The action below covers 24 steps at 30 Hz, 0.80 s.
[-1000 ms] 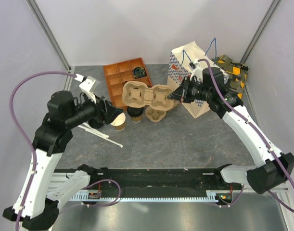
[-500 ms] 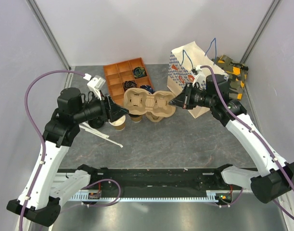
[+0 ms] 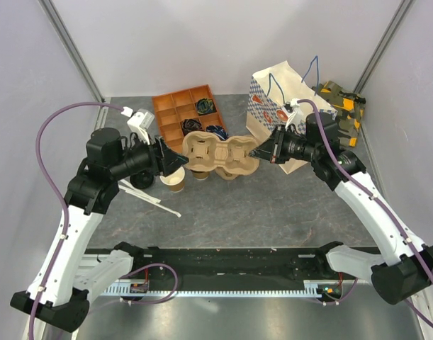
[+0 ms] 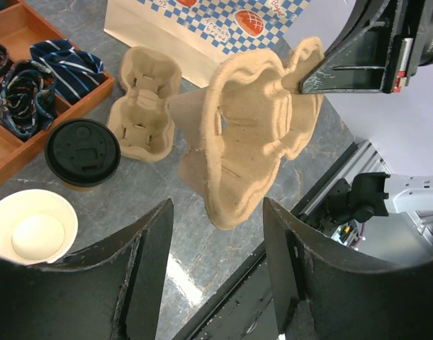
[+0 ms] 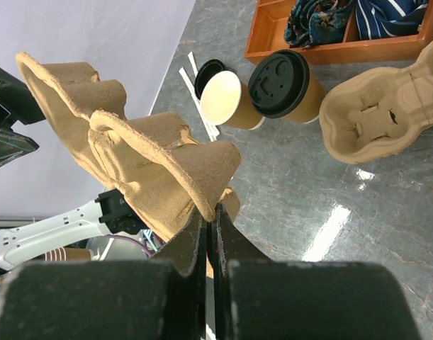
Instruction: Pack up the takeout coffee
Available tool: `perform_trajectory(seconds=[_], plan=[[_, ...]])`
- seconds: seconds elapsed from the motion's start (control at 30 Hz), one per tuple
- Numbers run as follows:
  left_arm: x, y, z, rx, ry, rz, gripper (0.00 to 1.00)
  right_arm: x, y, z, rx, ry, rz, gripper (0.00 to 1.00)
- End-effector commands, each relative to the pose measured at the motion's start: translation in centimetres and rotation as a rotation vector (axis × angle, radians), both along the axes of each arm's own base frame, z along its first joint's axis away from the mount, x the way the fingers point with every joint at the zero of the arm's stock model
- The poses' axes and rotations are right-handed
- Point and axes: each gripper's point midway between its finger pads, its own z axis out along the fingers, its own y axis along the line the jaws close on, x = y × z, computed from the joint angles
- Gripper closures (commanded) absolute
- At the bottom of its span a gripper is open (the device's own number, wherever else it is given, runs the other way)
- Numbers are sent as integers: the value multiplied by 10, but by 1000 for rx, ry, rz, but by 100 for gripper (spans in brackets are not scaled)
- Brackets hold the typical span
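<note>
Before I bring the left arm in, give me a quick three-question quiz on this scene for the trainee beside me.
1. True or false: the right gripper is shut on the rim of the lifted pulp cup carrier.
2. The lidded coffee cup stands: A) in the lifted carrier; B) on the table next to the lidless paper cup; C) inside the paper bag.
3. How many pulp cup carriers are in view, counting the carrier on the table?
Key: 1 true; 2 B; 3 two.
</note>
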Motion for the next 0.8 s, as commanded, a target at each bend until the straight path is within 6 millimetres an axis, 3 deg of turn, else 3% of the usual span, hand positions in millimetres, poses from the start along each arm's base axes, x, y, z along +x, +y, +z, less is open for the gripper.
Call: perform_trajectory(seconds=[0.0,0.13,0.37,0.6,0.7,0.77], plan=[[6,-3,6,-20,-19,-7,40,-5,2,7,30,-26,16,100],[5,-11,4,-34,-6,-55,41,-8,3,1,32,-16,30,100],[5,-18,-3,-46,25,-96,56,-12,1,1,33,-21,32,100],[5,-18,-16,-36,58,-94,50,-14,3,-2,47,9,30,100],[5,-19,-16,-37,58,-95,55,-14,2,-3,47,11,28,100],[5,-19,-13,-43,49,-96,65,-14,2,-4,45,12,29,100]])
